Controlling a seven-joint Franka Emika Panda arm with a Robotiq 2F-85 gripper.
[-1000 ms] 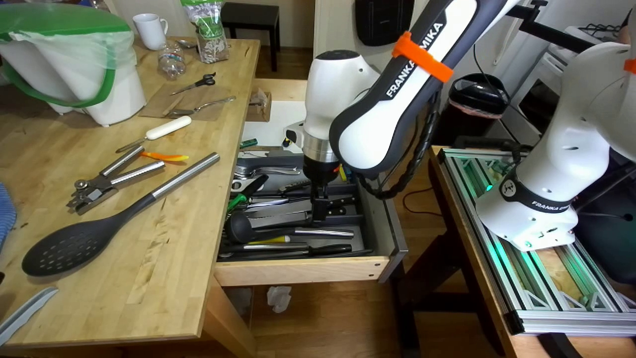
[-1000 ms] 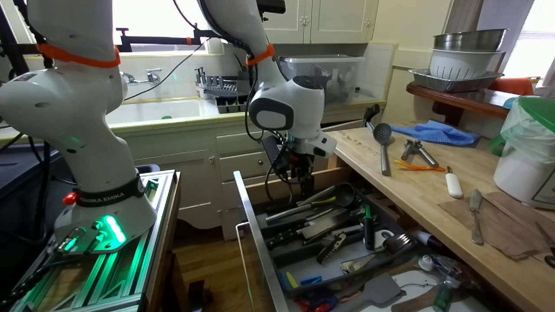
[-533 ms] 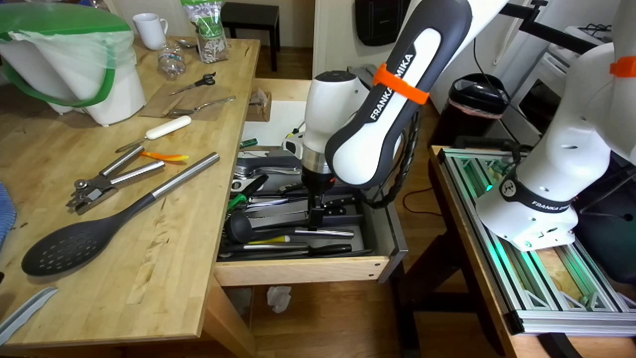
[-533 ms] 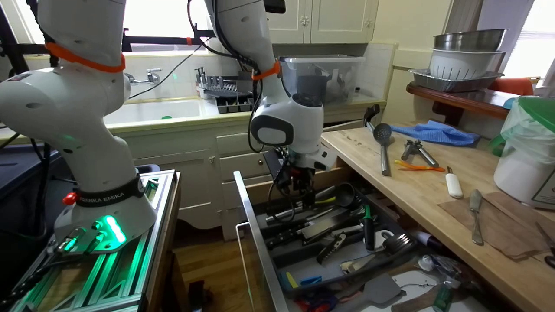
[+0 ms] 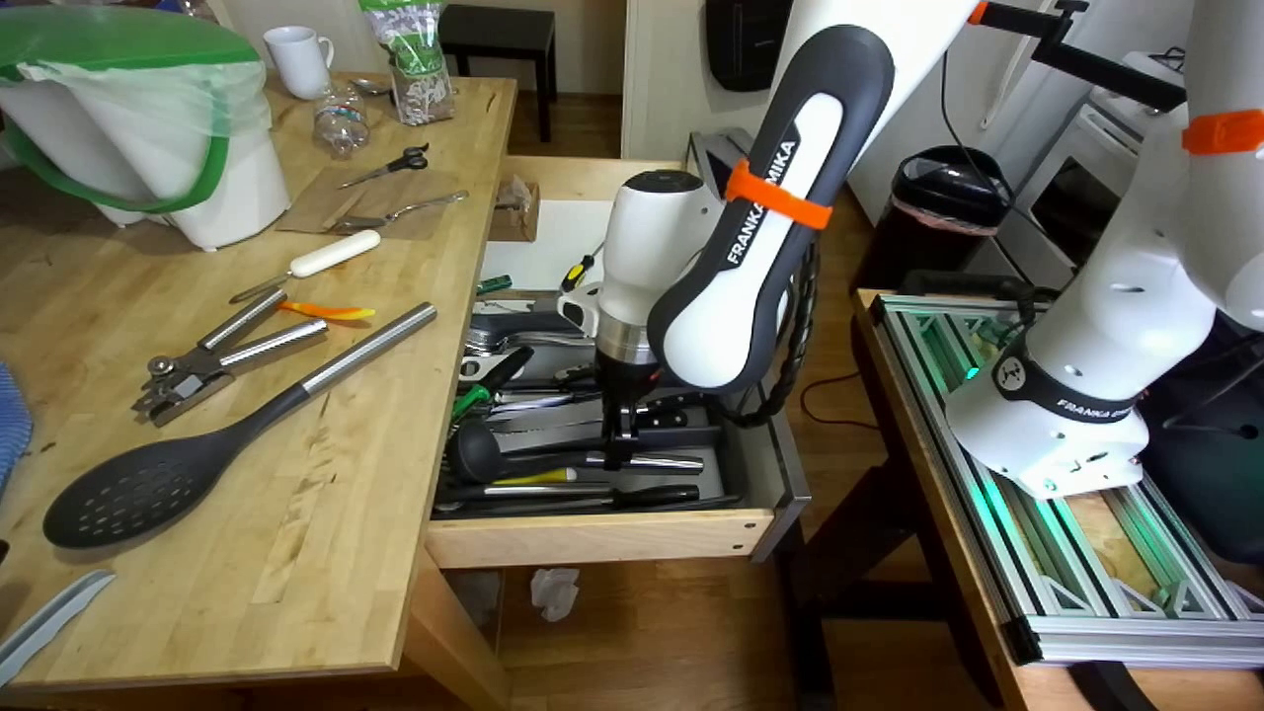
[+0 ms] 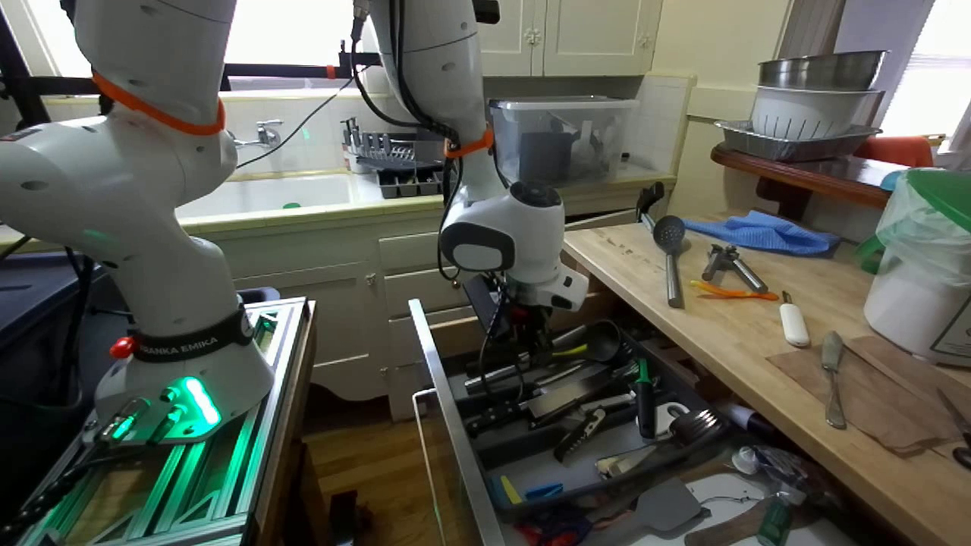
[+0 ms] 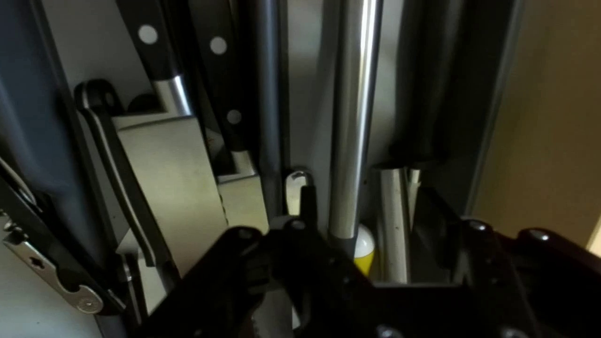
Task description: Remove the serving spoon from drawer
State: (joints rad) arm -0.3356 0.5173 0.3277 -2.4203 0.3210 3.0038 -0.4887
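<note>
We see the gripper [image 7: 369, 204] low over the drawer [image 5: 597, 538], its fingers [image 7: 308, 202] standing apart. The serving spoon [image 5: 578, 461] lies under it: in the wrist view the silver handle runs into the gap, and we cannot tell whether either finger touches it. To one side of the gripper, toward the wooden table [image 5: 336, 464], we find the spoon's round dark bowl; the handle's end is on the opposite side. Between the fingers we also make out a yellow-and-white tip [image 7: 364, 249] and another metal handle [image 7: 394, 225]. Outside the gap, beyond one finger, lie a broad-bladed knife [image 7: 171, 173] and a narrower knife [image 7: 242, 197].
</note>
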